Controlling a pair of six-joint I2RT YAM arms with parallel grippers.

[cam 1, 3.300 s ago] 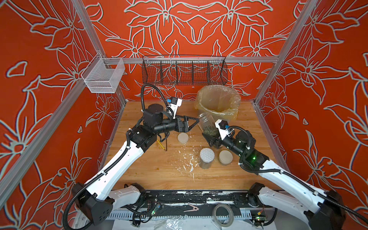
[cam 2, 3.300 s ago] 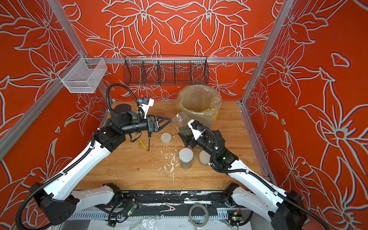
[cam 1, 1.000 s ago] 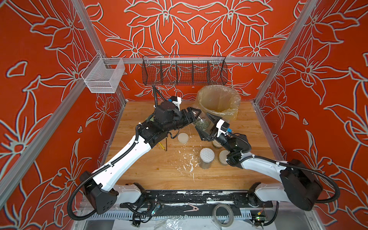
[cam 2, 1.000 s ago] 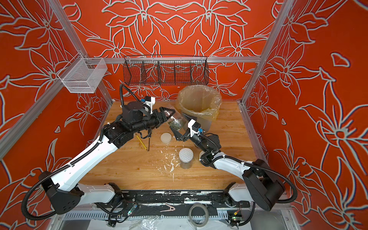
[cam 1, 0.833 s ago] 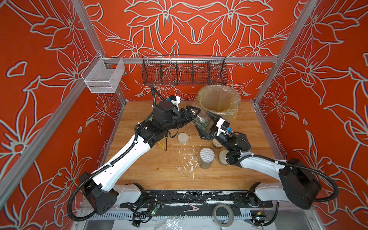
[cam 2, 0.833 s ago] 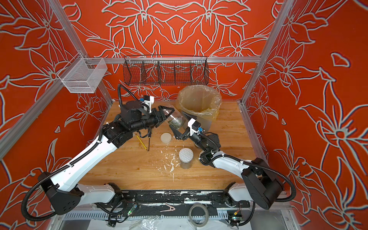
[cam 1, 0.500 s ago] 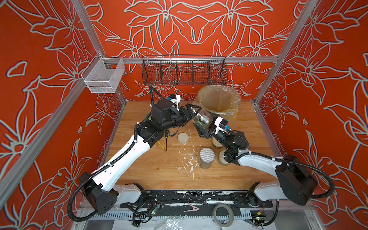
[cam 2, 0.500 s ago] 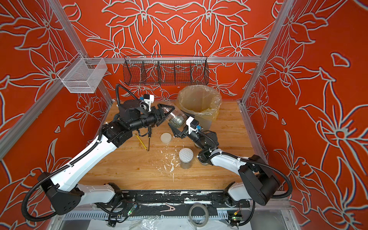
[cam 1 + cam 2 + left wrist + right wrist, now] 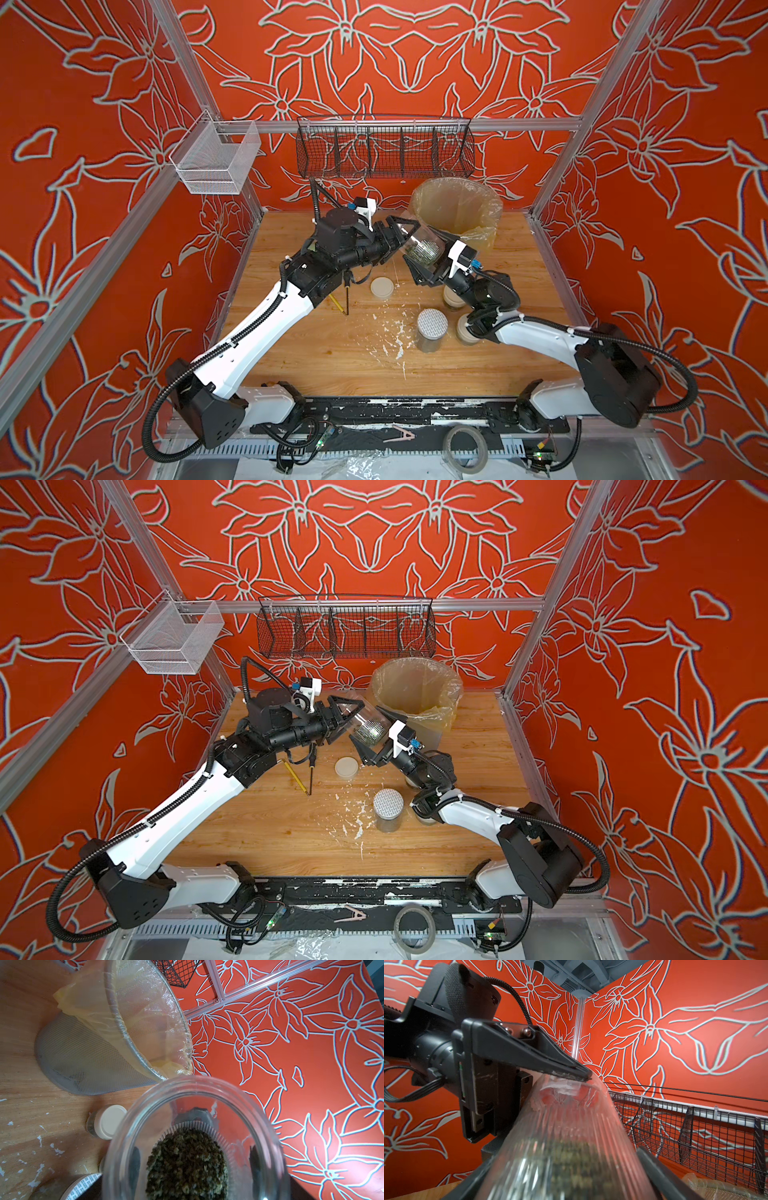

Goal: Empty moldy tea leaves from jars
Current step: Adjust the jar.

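My left claw (image 9: 409,242) is clamped on the mouth end of an open jar (image 9: 424,246), which hangs tilted in the air above the table (image 9: 332,357). From my right wrist I see one of its fingers (image 9: 539,1057) pressed flat along the glass. From my left wrist both fingers show as dark bars through the jar's wall, one on each side.

My right claw (image 9: 424,249) comes at the jar from the opposite end. Its jaws straddle the base with the glass between them, but I cannot tell whether they squeeze it or merely stand beside it (the near view is blurred just there). So the jar bridges my two claws, mouth toward the left one and base toward the right one.

The tea leaves (image 9: 187,1165) sit in a dark crumbly heap at the base end, the end nearest my right claw.

The bin (image 9: 484,239), lined with yellowish plastic, stands on the table just beyond my right claw, on the side away from my left claw. Down behind my right claw, beside and partly under its arm, three closed jars stand on the table. They are a dotted-lid jar (image 9: 432,328) and two cream-lid jars (image 9: 451,298). A loose lid (image 9: 381,287) lies flat on the table below the two claws, apart from every jar.
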